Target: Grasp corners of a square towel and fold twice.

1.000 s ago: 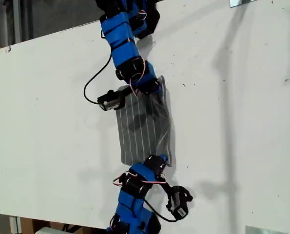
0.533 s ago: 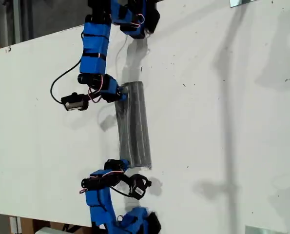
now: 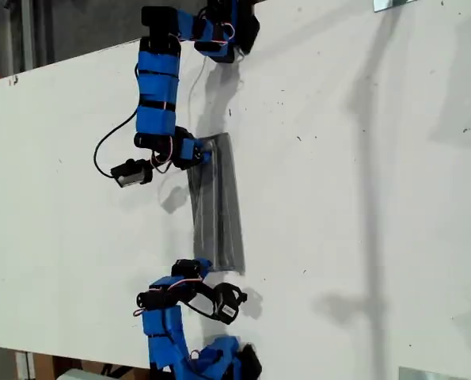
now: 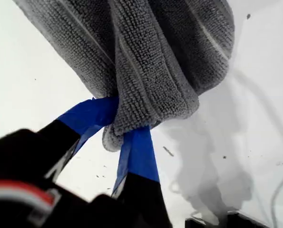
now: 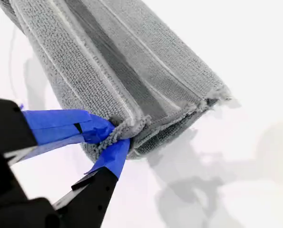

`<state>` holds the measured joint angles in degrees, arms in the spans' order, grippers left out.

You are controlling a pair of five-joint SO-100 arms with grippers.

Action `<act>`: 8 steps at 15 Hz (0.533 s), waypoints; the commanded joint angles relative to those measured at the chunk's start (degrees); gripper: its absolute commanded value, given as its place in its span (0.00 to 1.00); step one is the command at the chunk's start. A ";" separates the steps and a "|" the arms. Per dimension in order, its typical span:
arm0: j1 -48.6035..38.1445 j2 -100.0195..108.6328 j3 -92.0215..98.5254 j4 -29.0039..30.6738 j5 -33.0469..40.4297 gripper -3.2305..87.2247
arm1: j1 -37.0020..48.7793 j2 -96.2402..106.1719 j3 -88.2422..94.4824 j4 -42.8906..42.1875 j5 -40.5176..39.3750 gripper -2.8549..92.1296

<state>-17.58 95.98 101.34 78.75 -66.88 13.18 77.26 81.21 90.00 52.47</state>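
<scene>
Exterior view: the towel (image 3: 217, 202) lies on the white table (image 3: 362, 198) as a narrow, layered strip, running between the two blue arms. The first gripper (image 3: 202, 150) holds the strip's end nearer the top of the exterior view. The second gripper (image 3: 199, 265) holds the end nearer the bottom.

Gripper state: in the first wrist view, both blue-taped fingers are closed on a bunched corner (image 4: 110, 140) of the cloth. In the second wrist view, the fingers pinch the stacked corner tips (image 5: 113, 132) where the layers meet.

Handling, judged from the pile and drape:
- The cloth appears light, soft and limp, with no stiffness of its own.
- Unsupported spans are likely to sag, and layers may slide apart if tension drops.
- The looped weave should give the tape good friction, so slip from the jaws seems unlikely.

Grasp location: take hold at the corner tips, with all layers inside the pinch. A hold on a single layer would probably let the fold open. At the first gripper's end the cloth is crumpled, so the edges there may not be aligned
</scene>
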 commanded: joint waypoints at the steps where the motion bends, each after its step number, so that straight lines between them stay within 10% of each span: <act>1: 4.66 2.72 -2.11 2.11 -2.64 0.03 | -2.46 5.27 0.09 1.93 1.49 0.03; 5: 6.15 2.11 4.66 -2.90 -3.87 0.03 | -2.90 5.27 7.38 -2.37 2.55 0.03; 8: 7.56 2.02 4.04 -2.55 -3.08 0.33 | -2.20 5.54 8.61 -2.90 1.93 0.39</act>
<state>-10.72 96.06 105.91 75.94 -70.05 10.20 78.84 90.09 87.45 54.40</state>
